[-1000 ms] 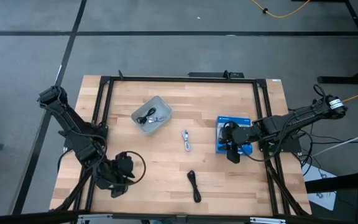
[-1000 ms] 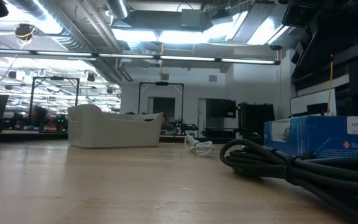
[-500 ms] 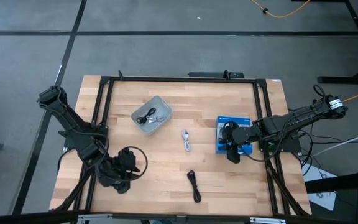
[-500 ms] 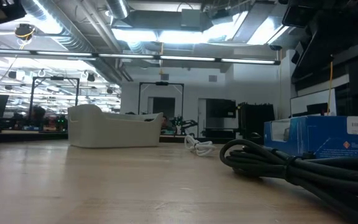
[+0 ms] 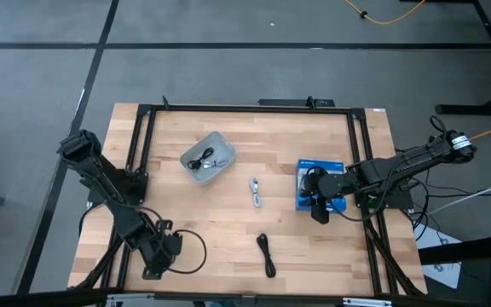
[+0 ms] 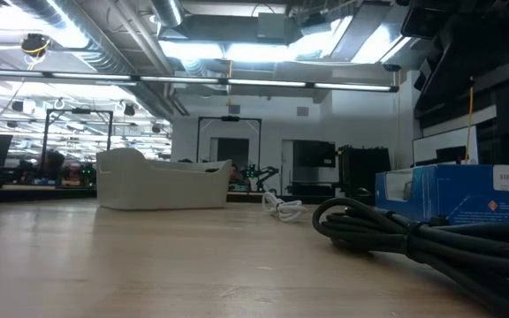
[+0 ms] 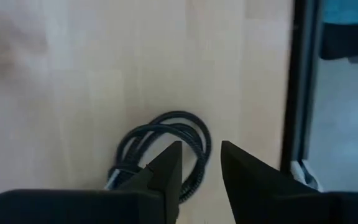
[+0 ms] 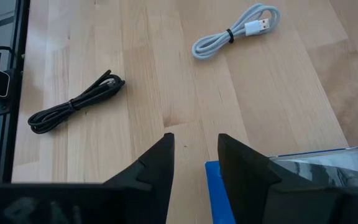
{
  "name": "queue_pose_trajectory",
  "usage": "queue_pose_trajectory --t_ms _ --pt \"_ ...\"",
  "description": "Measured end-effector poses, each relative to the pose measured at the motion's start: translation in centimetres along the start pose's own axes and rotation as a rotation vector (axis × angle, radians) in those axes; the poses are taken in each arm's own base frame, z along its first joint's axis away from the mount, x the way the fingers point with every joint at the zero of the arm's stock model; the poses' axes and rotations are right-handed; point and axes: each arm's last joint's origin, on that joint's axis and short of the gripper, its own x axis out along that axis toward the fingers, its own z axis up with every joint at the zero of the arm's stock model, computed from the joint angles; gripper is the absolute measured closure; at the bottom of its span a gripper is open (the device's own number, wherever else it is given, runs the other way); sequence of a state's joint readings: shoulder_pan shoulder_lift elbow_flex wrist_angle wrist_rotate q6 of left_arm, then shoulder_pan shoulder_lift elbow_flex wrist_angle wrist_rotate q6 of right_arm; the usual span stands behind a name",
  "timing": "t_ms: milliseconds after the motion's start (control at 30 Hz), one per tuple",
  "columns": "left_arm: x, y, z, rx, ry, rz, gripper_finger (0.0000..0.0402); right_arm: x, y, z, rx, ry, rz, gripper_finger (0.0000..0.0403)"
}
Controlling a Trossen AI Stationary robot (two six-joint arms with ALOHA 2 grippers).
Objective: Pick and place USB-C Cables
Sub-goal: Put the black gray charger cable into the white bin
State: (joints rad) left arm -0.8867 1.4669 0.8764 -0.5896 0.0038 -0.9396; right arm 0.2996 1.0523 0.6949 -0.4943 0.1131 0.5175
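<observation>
We find the left gripper (image 5: 162, 258) low at the near-left corner of the table (image 5: 288, 145), right at a loose black cable (image 5: 190, 252) whose round loop lies flat on the wood beside it. In the left wrist view its fingers (image 7: 166, 171) stand a little apart with only a narrow gap between them, poised over that coil (image 7: 166, 143); whether they touch it we cannot tell, and they hold nothing that we can see.

The right gripper (image 5: 318, 207) rests over the blue box (image 5: 305, 183) at the right side of the table, its fingers (image 8: 157, 162) likewise parted a small way and empty.

Between the arms, a second black cable (image 5: 266, 254) lies near the front edge as a slim bundle, its long axis running front to back with a slight slant. A white cable (image 5: 255, 193) lies mid-table, just left of the box, its long axis also front to back; in the right wrist view its plug end (image 8: 253, 26) points away from the black bundle (image 8: 73, 102).

The grey tray (image 5: 219, 141) sits toward the rear left, turned at an angle, with coiled cables (image 5: 205, 159) inside it; we cannot count them for sure
</observation>
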Motion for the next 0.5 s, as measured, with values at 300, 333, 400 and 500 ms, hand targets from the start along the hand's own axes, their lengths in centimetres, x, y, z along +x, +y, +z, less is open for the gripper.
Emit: queue_pose_trajectory --t_ms 300,333,400,500 --pt "0.1 0.4 -0.5 -0.072 0.010 0.079 0.0298 0.0 0.1 0.2 0.000 -0.016 0.008 0.0276" --pt "0.0 0.5 -0.9 -0.097 0.030 0.098 0.0298 0.0 0.1 0.1 0.000 -0.016 0.009 0.0276" --pt "0.0 0.6 -1.5 -0.150 0.060 0.126 0.0298 0.0 0.1 0.1 -0.002 -0.016 0.009 0.0276" --pt "0.0 0.4 -1.9 -0.205 0.072 0.131 0.0299 0.0 0.1 0.2 -0.004 -0.016 0.008 0.0276"
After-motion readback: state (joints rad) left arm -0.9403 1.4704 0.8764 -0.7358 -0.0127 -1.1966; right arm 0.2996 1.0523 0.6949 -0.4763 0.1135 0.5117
